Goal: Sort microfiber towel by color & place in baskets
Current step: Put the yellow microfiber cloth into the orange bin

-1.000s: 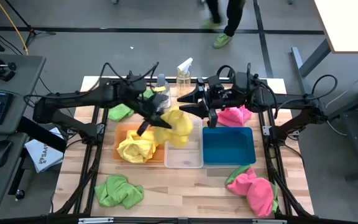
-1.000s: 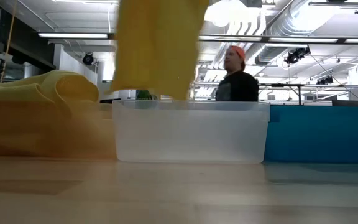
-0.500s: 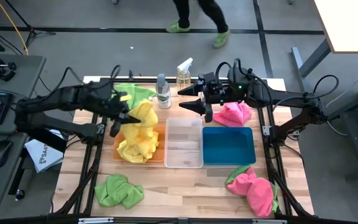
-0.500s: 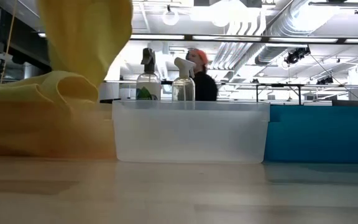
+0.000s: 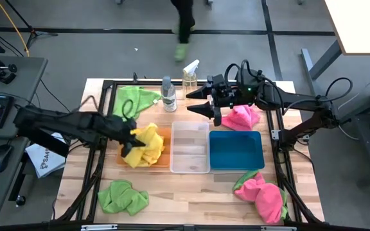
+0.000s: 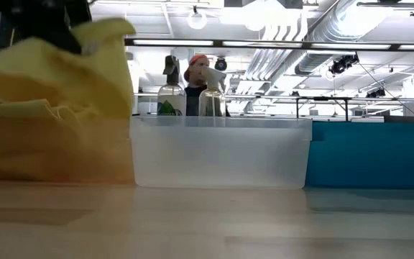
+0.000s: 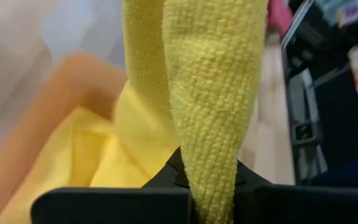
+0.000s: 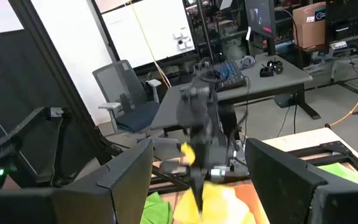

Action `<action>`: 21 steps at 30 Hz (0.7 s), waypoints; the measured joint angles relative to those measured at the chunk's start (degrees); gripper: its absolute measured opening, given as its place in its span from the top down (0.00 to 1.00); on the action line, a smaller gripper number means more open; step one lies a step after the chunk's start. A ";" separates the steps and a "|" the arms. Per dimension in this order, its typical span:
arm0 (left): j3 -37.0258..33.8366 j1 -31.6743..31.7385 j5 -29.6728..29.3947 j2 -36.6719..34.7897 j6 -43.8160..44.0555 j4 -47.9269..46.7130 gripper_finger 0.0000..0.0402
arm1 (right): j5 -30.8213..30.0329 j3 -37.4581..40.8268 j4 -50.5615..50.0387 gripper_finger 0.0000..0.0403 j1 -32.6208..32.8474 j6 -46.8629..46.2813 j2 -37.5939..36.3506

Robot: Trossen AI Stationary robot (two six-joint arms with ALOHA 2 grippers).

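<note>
— How is the work laid out on the table [image 5: 191, 192]?

— Three baskets are set side by side mid-table: the orange basket [image 5: 124, 137], the clear basket [image 5: 190, 147] and the teal basket [image 5: 236, 149]. Only the orange one is seen to be filled; the clear and teal ones appear bare.

— What can be counted as done?

— Yellow towels [image 5: 143, 154] are heaped in the orange basket, so the yellow colour is judged nearly sorted. One further yellow towel [image 7: 210, 93] is pinched in the closed left end effector [image 5: 128, 142], just over that heap, and it has not yet been let go.

— And what is left?

— Most of it, it would seem. Three green towels are lying loose: the far green towel [image 5: 132, 99] near the two spray bottles [image 5: 168, 95], the near green towel [image 5: 122, 196] at the front left and one under the near pink towel. Two pink towels are also outside any basket: the far pink towel [image 5: 243, 118] behind the teal basket and the near pink towel [image 5: 262, 192] at the front right.

— Where is the other arm?

— The right end effector [image 5: 201, 102] is held above the far side of the table, beside the far pink towel, fingers spread apart and nothing gripped.
</note>
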State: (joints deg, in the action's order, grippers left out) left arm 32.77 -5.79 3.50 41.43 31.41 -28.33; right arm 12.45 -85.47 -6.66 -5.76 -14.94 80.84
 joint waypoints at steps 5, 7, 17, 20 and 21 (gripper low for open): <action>-2.71 -0.27 0.47 7.09 -2.18 1.23 1.00 | -0.80 0.00 -0.67 0.38 -0.13 -0.09 0.00; -2.77 -0.33 1.10 10.86 -4.09 1.26 1.00 | -1.67 0.00 -1.04 0.38 -0.15 -0.54 0.00; -2.57 -0.23 -3.60 29.11 -7.65 0.70 1.00 | -3.06 0.00 -1.57 0.38 -0.15 -2.16 0.00; -2.32 -0.23 -3.87 33.12 -7.58 1.14 1.00 | -3.05 0.00 -1.89 0.38 -0.15 -2.79 0.00; -2.10 -0.23 -3.85 34.11 -7.58 1.45 1.00 | -3.05 0.00 -2.00 0.38 -0.15 -2.79 0.00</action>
State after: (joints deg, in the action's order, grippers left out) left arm 30.67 -6.02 -0.35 75.54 23.83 -26.88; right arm 9.39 -85.47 -8.65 -5.91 -17.73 80.84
